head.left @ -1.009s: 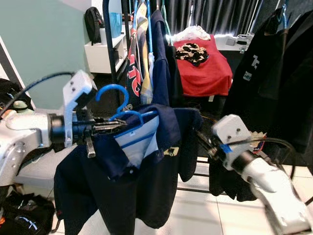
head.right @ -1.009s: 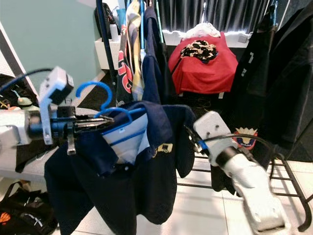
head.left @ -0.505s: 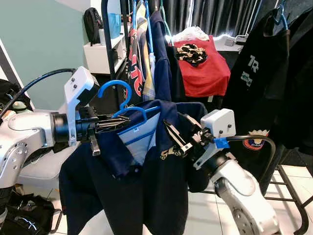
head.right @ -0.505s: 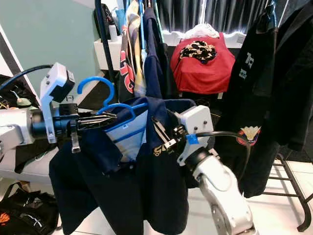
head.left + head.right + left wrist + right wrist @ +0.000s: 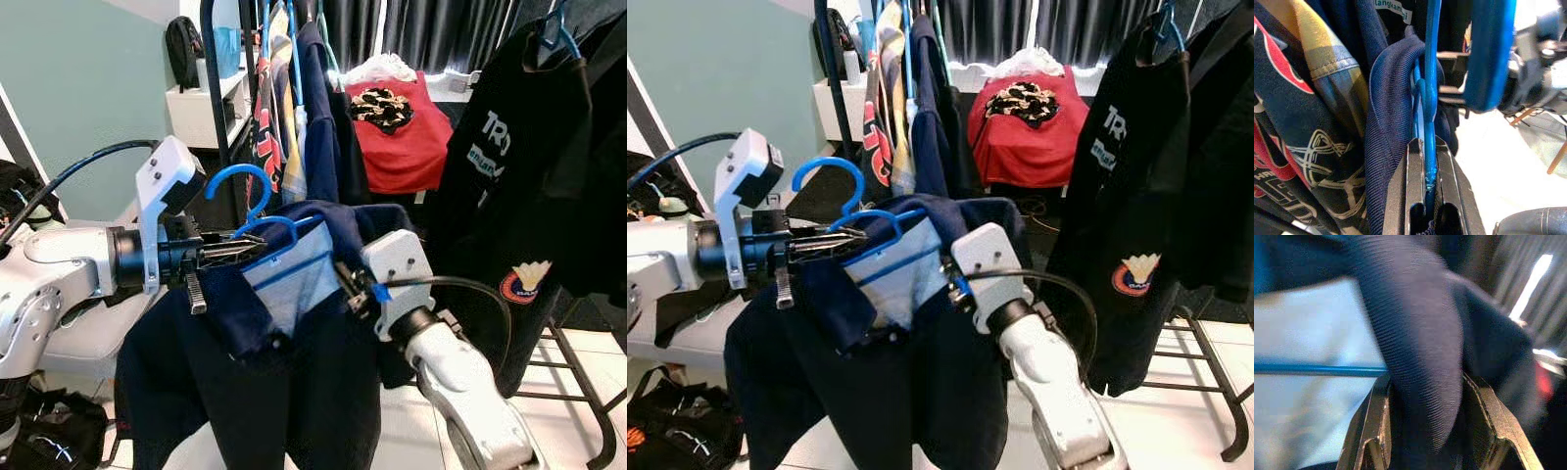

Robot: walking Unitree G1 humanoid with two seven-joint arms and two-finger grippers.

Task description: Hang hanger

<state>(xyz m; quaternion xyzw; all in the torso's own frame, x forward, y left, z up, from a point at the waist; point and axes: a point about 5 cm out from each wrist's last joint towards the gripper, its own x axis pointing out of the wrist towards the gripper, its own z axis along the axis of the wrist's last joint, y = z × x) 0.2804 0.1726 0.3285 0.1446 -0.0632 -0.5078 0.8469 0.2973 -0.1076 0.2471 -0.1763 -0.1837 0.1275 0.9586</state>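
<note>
Between left claw [image 5: 1425, 161] fingers: blue hanger [image 5: 257, 217] w/ navy shirt [image 5: 294, 392], clamped tight. Right claw [image 5: 1432, 396] part-open, fingers astride shirt collar.

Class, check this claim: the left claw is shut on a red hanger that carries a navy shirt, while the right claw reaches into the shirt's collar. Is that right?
Not quite: the hanger is blue, not red, as the left eye view shows. The rest stands: the left claw is shut on it, it carries the navy shirt, and the right claw has the shirt's collar fabric between its fingers.

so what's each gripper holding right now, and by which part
The left gripper is shut on the blue hanger at its neck. The right gripper has the navy shirt's collar fold between its jaws.
</note>
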